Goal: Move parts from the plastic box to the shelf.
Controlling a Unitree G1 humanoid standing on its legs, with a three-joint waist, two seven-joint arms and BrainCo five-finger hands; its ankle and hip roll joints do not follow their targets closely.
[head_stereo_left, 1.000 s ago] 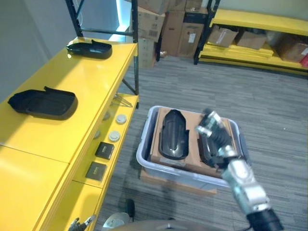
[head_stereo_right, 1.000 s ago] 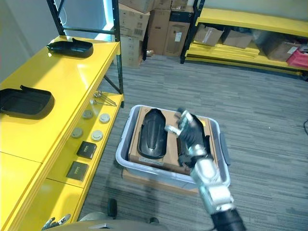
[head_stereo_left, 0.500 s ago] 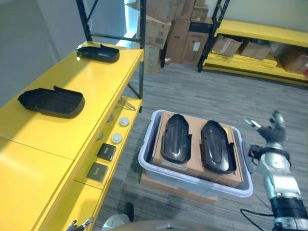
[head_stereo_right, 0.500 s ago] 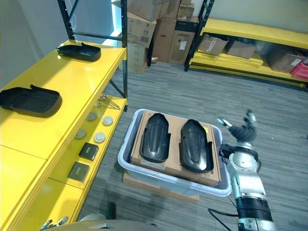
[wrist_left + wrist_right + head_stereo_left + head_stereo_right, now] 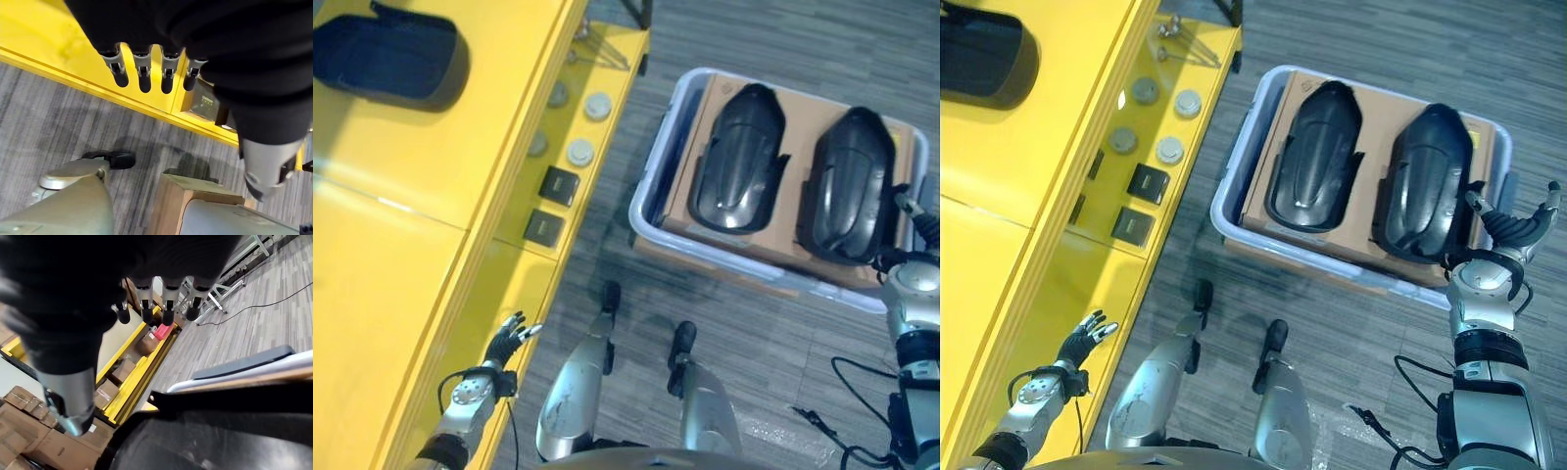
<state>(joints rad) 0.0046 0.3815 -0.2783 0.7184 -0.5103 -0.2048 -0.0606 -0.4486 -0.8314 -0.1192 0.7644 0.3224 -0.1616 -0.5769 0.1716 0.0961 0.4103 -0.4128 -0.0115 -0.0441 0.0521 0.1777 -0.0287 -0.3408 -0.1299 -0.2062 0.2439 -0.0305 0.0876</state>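
A clear plastic box (image 5: 651,186) stands on the floor with two black moulded parts side by side on cardboard: the left part (image 5: 739,157) and the right part (image 5: 847,176). My right hand (image 5: 1513,227) hovers at the box's right edge beside the right part (image 5: 220,440), fingers (image 5: 164,303) spread, open and holding nothing. My left hand (image 5: 1082,343) hangs low by the front of the yellow shelf (image 5: 411,196), open, its fingers (image 5: 142,73) straight. Another black part (image 5: 391,64) lies on the shelf top at the far left.
On the shelf's lower level lie round discs (image 5: 579,152), four black square pieces (image 5: 558,183) and a wire piece (image 5: 602,49). Grey carpet (image 5: 773,323) surrounds the box. Brown cardboard (image 5: 190,196) sits under the box.
The camera has tilted down, shifting the whole picture. My right hand left the space over the right part and now sits at the box's right edge. My left hand has come into view.
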